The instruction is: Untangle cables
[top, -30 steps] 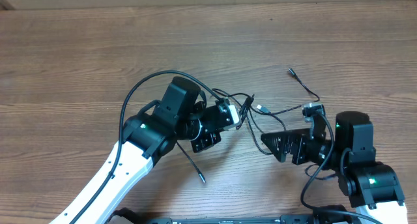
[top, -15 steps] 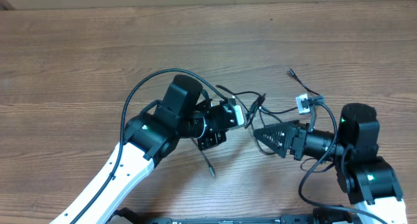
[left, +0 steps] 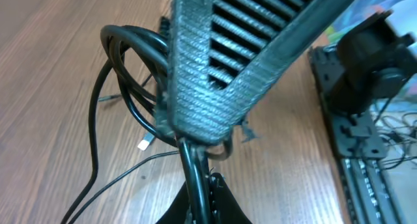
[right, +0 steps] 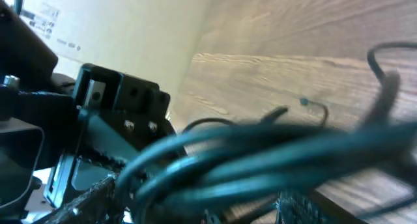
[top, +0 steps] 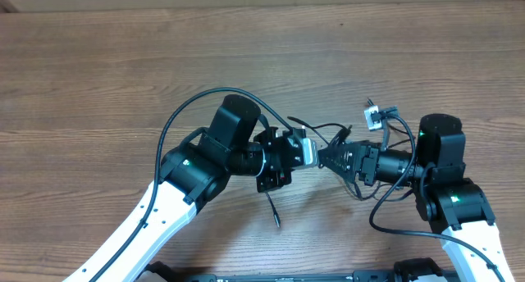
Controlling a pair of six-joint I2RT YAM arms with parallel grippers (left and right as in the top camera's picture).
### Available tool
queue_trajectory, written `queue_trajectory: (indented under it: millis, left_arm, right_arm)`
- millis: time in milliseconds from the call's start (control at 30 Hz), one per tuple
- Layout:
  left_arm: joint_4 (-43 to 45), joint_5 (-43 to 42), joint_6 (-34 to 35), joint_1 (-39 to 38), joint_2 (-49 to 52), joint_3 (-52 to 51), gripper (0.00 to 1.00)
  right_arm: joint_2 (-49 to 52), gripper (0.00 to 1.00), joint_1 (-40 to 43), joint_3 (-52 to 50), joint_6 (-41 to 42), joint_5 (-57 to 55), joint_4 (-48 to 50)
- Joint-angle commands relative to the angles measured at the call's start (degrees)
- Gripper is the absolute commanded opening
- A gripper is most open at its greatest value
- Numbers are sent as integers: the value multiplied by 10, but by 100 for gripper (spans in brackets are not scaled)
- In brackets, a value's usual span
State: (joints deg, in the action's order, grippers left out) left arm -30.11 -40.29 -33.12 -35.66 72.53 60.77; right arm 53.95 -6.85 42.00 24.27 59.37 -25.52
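The left gripper (top: 302, 151) was pressed together on the cables (top: 321, 128). In the left wrist view a black cord came straight out from between its closed tips (left: 203, 185). Just beside it, almost tip to tip, the right gripper (top: 326, 159) was still partly open at the same bundle (left: 130, 81), and its own camera showed only blurred strands. The cables were lifted between the two tools above the table (top: 98, 69). One loose end (top: 273, 213) hung down under the left gripper.

In my judgement the cords were very light, soft and smooth, so they would bend instead of pushing and could slide through the fingers. A good place to hold seemed a single strand close to a plug, not the knot. A hard pull would probably only tighten the loops.
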Motion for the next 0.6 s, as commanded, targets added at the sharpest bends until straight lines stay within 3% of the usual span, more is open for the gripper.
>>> queue_trajectory:
  millis: [0, 167, 233, 300, 400, 567]
  left_arm:
    - [8, -44, 40, -4, -13, 13, 4]
    - [8, -50, 64, -5, -13, 13, 4]
    - [8, -49, 64, -5, -13, 13, 4]
    - [9, -43, 64, -5, -13, 13, 4]
    - [22, -43, 73, -5, -13, 13, 4]
    - [54, -12, 94, -5, -13, 13, 4]
  right_arm:
    - [-2, 73, -2, 7, -20, 10, 7]
    - [-2, 72, -2, 7, -20, 25, 20]
    - [-2, 66, -2, 7, -20, 40, 28]
    - [-2, 53, -2, 7, -20, 41, 24]
    - [-2, 42, -2, 7, -20, 53, 23]
    - [-2, 38, -2, 7, -20, 77, 23]
